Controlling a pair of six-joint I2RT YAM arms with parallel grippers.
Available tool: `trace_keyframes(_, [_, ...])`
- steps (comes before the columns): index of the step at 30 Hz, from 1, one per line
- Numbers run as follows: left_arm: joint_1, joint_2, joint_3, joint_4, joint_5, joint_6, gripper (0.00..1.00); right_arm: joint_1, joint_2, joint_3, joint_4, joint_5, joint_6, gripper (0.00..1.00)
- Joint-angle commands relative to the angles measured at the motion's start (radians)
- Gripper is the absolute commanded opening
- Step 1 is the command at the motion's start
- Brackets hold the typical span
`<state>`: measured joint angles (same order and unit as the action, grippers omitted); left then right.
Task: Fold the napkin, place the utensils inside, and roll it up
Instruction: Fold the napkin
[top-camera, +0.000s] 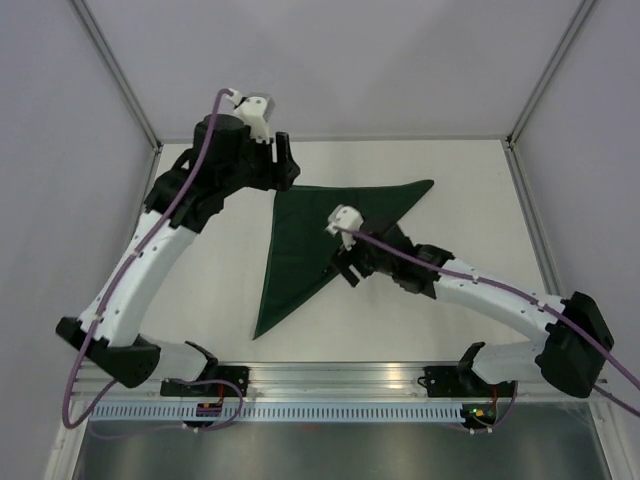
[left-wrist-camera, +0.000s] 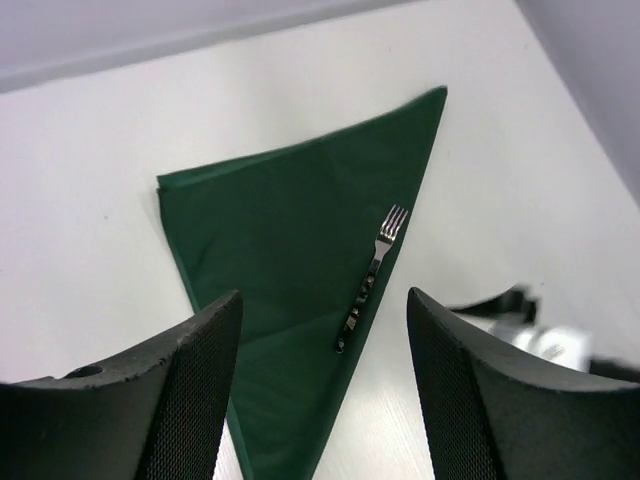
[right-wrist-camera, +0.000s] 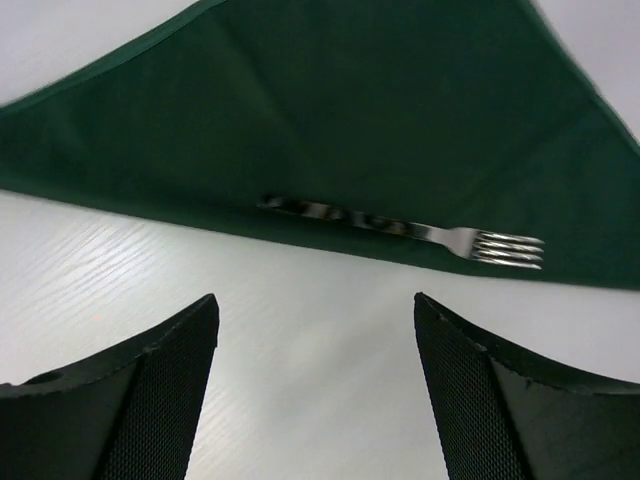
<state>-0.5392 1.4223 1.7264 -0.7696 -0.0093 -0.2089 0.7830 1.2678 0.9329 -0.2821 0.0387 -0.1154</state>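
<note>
Starting at the left, the left gripper (left-wrist-camera: 323, 296) is seen raised beside the far left corner of the napkin (top-camera: 300, 230), with its jaws spread apart and nothing held between them. The napkin is laid flat at the middle of the white table (top-camera: 220, 280) and is folded into a dark green triangle: one corner is pointed far left, one far right and one toward the near edge. A silver fork (right-wrist-camera: 400, 225) is set on the cloth just inside the long edge that faces near and right, lined up with that edge. In the overhead view the fork is hidden under the right arm. The right gripper (right-wrist-camera: 315, 297) is held well above that long edge beside the fork, its jaws likewise parted and empty.
</note>
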Motion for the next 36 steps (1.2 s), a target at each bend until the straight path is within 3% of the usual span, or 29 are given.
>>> trace_keyframes(1, [-0.005, -0.112, -0.036, -0.074, -0.136, -0.096, 0.71, 0.225, 0.068, 0.012, 0.03, 0.18, -0.073, 0.84])
trace_keyframes(7, [-0.001, -0.275, -0.013, -0.149, -0.204, -0.113, 0.74, 0.487, 0.201, 0.012, 0.155, 0.262, -0.171, 0.83])
trace_keyframes(16, [-0.001, -0.37, -0.011, -0.212, -0.233, -0.129, 0.74, 0.711, 0.422, 0.084, 0.274, 0.319, -0.24, 0.82])
trace_keyframes(29, [-0.001, -0.405, -0.047, -0.214, -0.241, -0.119, 0.74, 0.768, 0.649, 0.198, 0.417, 0.397, -0.309, 0.82])
trace_keyframes(36, [-0.001, -0.425, -0.067, -0.22, -0.248, -0.11, 0.74, 0.768, 0.731, 0.216, 0.506, 0.432, -0.365, 0.77])
